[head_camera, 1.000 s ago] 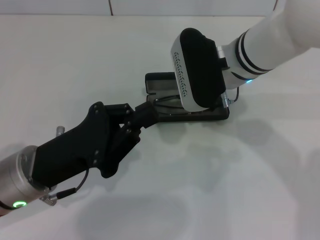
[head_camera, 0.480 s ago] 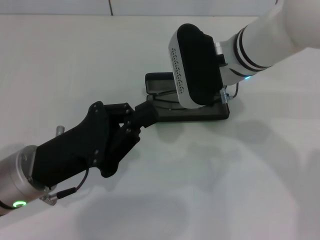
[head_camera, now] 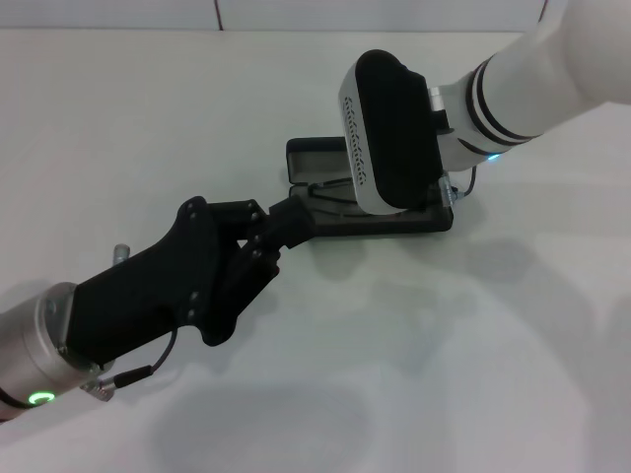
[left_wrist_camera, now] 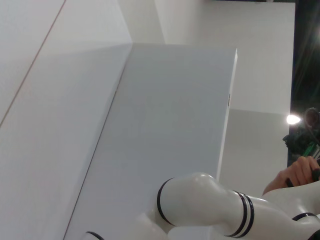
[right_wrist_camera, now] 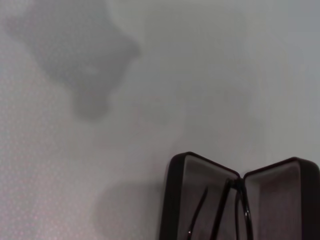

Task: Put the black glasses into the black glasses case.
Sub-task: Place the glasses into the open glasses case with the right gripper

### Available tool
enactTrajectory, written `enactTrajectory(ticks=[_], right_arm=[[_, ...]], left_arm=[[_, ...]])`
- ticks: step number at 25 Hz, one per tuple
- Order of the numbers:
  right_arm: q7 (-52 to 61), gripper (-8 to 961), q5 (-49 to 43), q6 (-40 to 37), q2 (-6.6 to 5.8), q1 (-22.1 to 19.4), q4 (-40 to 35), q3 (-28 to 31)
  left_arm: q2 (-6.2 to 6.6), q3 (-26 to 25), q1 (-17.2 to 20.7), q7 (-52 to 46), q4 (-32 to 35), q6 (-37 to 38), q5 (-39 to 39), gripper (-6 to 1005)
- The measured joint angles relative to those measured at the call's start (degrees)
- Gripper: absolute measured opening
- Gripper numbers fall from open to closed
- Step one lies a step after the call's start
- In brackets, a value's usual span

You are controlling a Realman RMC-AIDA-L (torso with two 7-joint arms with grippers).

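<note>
Two arms reach over one white table point(head_camera: 118, 118): the left gripper point(head_camera: 288, 221) has its fingertips together high above the table, and the right gripper point(head_camera: 389, 133) hangs right over the case, its jaws hidden so I cannot tell how they stand. One black glasses case point(right_wrist_camera: 240, 200) lies open on the table, both grey-lined halves up. One pair of black glasses point(right_wrist_camera: 220, 212) rests inside it, along the hinge.
</note>
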Motion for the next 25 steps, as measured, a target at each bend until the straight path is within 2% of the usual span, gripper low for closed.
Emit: enactTrajectory(ticks=[6,17,22,25], right_arm=[[1.82,95,-0.03,0.07,0.00,0.05,-0.14,0.13],[3.27,173,-0.05,-0.70,0.00,-1.07,-2.98,0.55],[3.80,177,0.43,-2.44,0.00,-3.78,-6.07,0.66],[4.24,180,0.32,-3.02,0.00,-6.19,-8.77,0.83]], left_arm=[[0.00,0.00,-0.07,0.00,0.00,-0.13,0.02,36],[0.12,0.00,-0.15,0.00,0.00,-0.24,-0.01,36],[0.46,0.01,-0.02,-0.02,0.58,0.01,-0.03,36],[1.23,0.00,-0.52,-0.29,0.86,0.73,-0.15,37]])
